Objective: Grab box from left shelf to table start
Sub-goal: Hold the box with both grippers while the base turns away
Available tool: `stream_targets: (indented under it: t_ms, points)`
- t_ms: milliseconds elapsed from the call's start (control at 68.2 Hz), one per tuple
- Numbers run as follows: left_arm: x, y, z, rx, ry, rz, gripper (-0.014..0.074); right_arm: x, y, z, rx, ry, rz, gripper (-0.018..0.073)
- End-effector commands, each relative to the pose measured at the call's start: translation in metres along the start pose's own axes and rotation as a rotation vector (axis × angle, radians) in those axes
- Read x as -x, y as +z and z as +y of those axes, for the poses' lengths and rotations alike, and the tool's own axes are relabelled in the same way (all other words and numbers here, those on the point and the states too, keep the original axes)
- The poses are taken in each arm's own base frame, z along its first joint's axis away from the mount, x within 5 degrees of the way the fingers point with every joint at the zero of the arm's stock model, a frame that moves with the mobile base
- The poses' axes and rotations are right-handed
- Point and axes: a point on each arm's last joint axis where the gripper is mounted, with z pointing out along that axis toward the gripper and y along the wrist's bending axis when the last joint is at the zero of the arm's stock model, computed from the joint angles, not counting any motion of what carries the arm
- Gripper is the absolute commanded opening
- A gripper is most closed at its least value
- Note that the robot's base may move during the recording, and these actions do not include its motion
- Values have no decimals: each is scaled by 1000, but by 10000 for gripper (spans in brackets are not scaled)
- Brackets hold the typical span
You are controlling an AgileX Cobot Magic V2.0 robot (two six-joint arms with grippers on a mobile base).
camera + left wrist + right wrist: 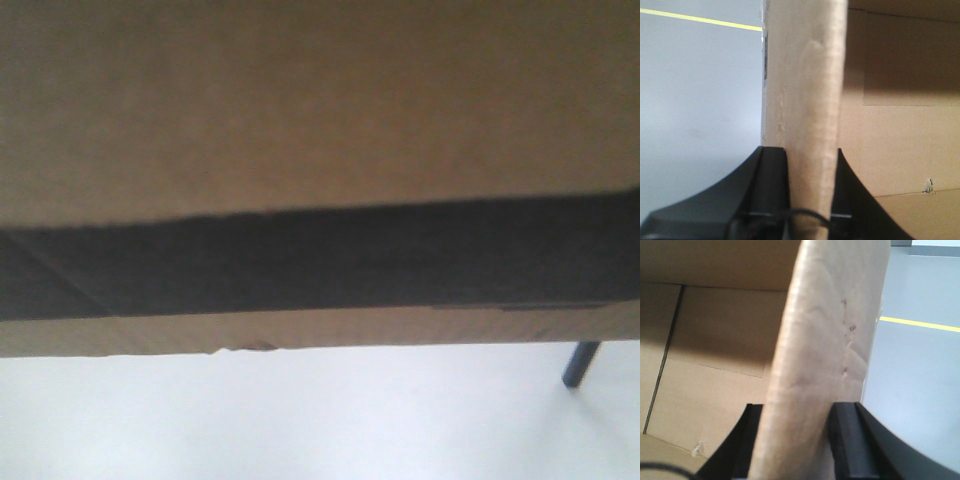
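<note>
Cardboard box (pixel 300 110) pinched at two walls, above the floor.
The left end effector (pixel 810 165) clamps one upright wall and the right end effector (pixel 800 415) another. Inside, only cardboard panels show. The black-banded side's lower edge borders open floor; grey floor (pixel 700 100) lies outside.

front: very near box (pixel 300 120), facing it | left wrist: along left claw (pixel 807 160) | right wrist: along right claw (pixel 797 412) | shared: box

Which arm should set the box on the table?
Neither alone. The left fingers and right fingers each pinch one edge of the box, so both probably should lower it onto the table.
</note>
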Motion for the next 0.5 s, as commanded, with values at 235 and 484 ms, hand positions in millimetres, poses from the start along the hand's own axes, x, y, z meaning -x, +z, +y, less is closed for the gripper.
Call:
stream_targets:
  t_ms: [235,484]
  points:
    - [23,-13,-14,-171,-66,-205,-100,18,-3,2,5,-6,-140,57]
    - [23,-13,-14,-171,-66,-205,-100,18,-3,2,5,-6,-140,57]
